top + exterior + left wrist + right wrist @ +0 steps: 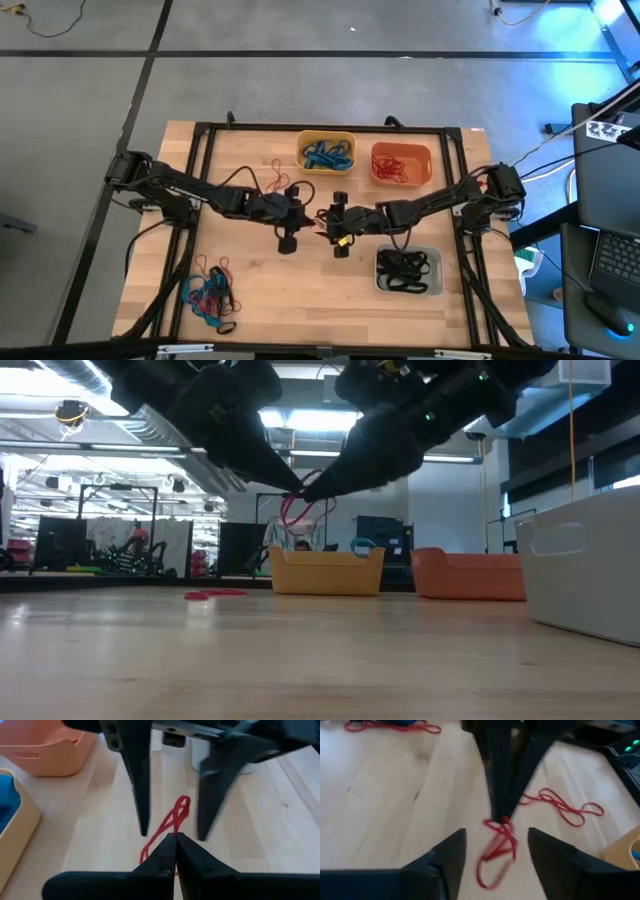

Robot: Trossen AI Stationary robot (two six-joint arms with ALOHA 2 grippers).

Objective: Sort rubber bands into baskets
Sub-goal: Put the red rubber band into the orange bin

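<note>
While both dark arms reach inward over the pale wooden table (300,300) in the high view, the left gripper (305,212) and right gripper (322,216) meet tip to tip near its middle, with the yellow plastic basket (326,151) of blue bands, the orange plastic basket (401,165) of red bands and the pale grey translucent basket (408,271) of black bands around them. A mixed heap of thin rubber bands (208,294) lies near the table's left front corner.

From the low view, both grippers slope down from above, and a thin red rubber band (297,508) dangles clear of the table.

Seen from the left wrist, that gripper's fingers are pinched together on the red band, the right gripper's fingers spread either side of it.

The right wrist view shows another loose red band (565,807) lying flat beyond, and the right gripper's jaws standing apart around the hanging loop without gripping it.
</note>
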